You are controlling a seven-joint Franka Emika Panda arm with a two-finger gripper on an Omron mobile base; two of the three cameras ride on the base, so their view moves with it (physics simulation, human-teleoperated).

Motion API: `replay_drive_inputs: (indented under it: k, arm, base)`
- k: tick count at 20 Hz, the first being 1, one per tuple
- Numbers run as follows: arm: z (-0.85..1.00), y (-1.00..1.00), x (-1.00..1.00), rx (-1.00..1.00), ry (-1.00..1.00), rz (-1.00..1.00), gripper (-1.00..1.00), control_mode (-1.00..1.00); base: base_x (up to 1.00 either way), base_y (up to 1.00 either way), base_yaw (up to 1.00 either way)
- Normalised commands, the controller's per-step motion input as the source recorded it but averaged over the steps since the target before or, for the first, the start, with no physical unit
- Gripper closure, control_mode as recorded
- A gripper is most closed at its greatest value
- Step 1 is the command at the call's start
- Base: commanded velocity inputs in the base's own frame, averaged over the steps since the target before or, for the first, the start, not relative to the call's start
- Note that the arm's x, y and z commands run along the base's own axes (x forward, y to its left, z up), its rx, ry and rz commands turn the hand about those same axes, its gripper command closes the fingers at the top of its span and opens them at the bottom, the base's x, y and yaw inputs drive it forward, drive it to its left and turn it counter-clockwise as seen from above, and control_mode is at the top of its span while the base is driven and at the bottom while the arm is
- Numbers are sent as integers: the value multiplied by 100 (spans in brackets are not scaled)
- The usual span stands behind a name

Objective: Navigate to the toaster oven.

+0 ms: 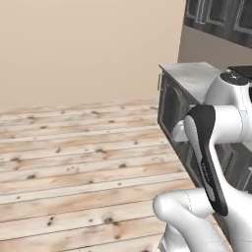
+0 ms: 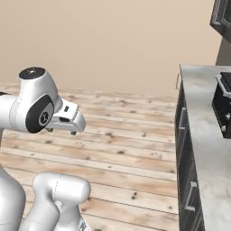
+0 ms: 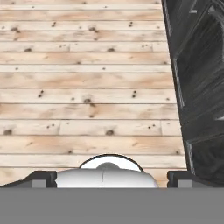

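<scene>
A plain beige wall (image 1: 83,44) and pale wooden floor (image 1: 74,162) made up most of the room, with a run of dark cabinets (image 1: 172,106) under a grey marbled surface (image 1: 194,76) off to the right.

In the left base view we saw the arm (image 1: 211,147) folded up close over the base, which we judged to be a travelling pose that kept it clear of the cabinets while driving. Beyond the arm's shoulder, at the far right edge above the surface, a sliver of something black (image 1: 242,70) showed; we could not tell what it was from there.

In the right base view the surface (image 2: 203,135) ran along the right side, and on it, cut by the picture's edge, stood the toaster oven (image 2: 223,106), a black box with a small silver fitting at its lower corner. The claw (image 2: 67,118) hung tucked by the arm's elbow, well apart from the toaster oven, with open floor and the cabinet front between them. We judged the base had ground left to cover.

In the hand view the claw (image 3: 111,178) looked down at floor planks, with dark cabinet doors (image 3: 197,87) to its right. Its two dark tips (image 3: 43,178) stood far apart at the bottom corners, spread wide and holding nothing.
</scene>
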Motion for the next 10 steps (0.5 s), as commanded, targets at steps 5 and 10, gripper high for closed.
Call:
replay_drive_inputs:
  k: [5, 10]
  arm:
    - [0, 0, 0, 0, 0, 0, -100, 100]
    - [0, 0, 0, 0, 0, 0, -100, 100]
  base:
    - [72, 14, -58]
    - [37, 29, -76]
